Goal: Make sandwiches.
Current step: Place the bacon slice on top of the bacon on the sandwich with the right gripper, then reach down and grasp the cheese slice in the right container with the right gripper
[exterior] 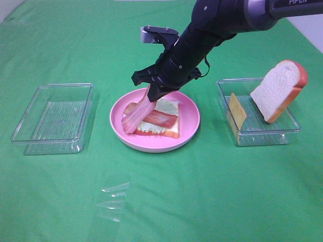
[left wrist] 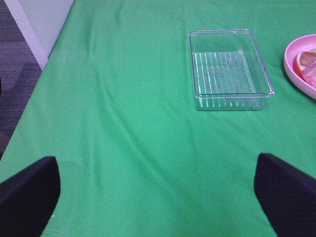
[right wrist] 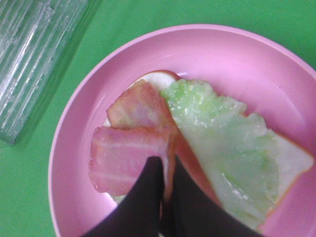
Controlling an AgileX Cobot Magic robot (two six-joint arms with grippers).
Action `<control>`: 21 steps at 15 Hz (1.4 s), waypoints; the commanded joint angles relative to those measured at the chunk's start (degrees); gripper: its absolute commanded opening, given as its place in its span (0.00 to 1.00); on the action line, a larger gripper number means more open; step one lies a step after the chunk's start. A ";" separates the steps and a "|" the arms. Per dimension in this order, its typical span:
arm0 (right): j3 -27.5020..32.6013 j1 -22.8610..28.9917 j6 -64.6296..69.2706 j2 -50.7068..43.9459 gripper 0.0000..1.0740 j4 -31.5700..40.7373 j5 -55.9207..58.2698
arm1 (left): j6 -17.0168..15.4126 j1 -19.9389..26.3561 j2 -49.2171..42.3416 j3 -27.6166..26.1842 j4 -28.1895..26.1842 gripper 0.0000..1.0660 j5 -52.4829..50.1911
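The pink plate [exterior: 189,130] sat mid-cloth [exterior: 166,212], and we placed everything else by it. On the plate lay the sandwich [exterior: 156,132], part built. It had a bread base [right wrist: 292,159], lettuce [exterior: 170,105] spread over that, and one bacon strip [exterior: 161,119] flat across the lettuce.

The right gripper [exterior: 153,94] hung over the plate's far side. Its fingers were pressed together on the top end of a second strip [exterior: 136,116]. That strip slanted down to the sandwich's edge on the left arm's side. We could not tell whether its lower end touched.

The left tray [exterior: 50,145], of clear plastic, stood near the plate on the left arm's side. Through it we saw its ribbed floor and the cloth.

The right tray [exterior: 262,137], also clear, stood near the plate on the other side. It held a yellow cheese slice [exterior: 236,112], tilted on edge at the end nearest the plate. It also held a bread slice [exterior: 280,89], leaning at the end away from the plate with its top above the rim. The two were apart.

A small piece of clear plastic [exterior: 113,199] lay on the cloth in front of the plate.

The left gripper [left wrist: 158,168] showed only in its wrist view. Its fingers [left wrist: 29,192] stood wide apart over the cloth, on the side of the left tray away from the plate.
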 commanded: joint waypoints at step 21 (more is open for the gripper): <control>-0.40 -0.97 8.37 -10.89 0.92 -7.45 13.06 | -0.29 -0.11 -1.15 0.11 -0.29 0.94 -0.23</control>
